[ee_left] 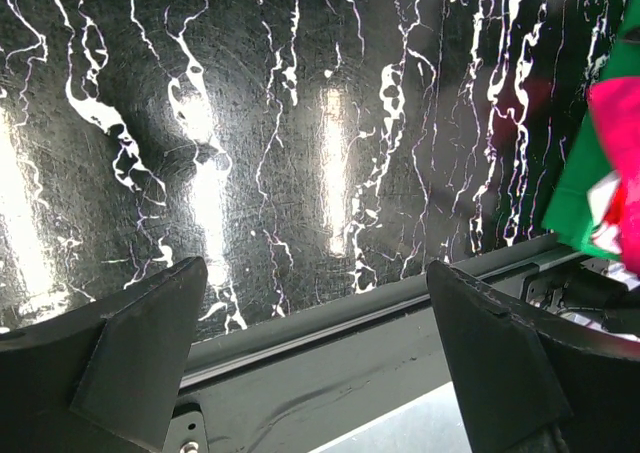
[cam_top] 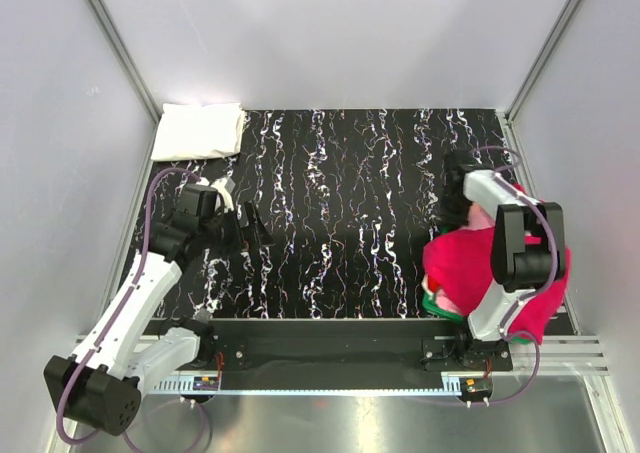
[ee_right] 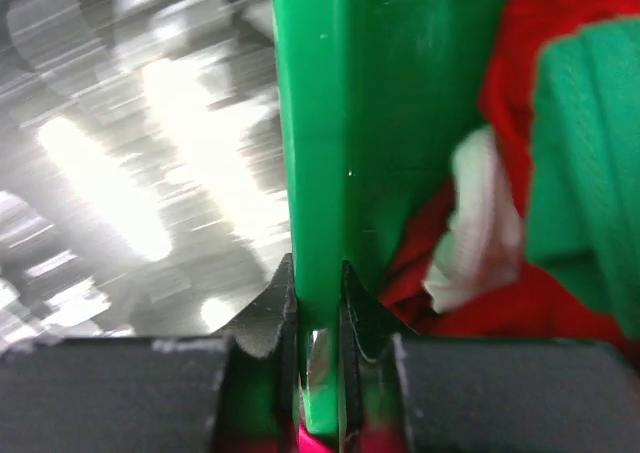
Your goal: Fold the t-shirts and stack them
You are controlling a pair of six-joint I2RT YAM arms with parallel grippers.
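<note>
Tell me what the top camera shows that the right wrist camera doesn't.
Only the top view: a folded white shirt at the back left corner, and the left claw. Only the right wrist view: the right claw pinched shut on the green basket wall. Both: the pink shirts heaped in that basket.

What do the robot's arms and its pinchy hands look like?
Both arms are chunky white tubes joined by black round joints, the left arm and the right arm. A thin purple cable loops along each. The left gripper and right gripper have flat, dark wedge-shaped fingers.
</note>
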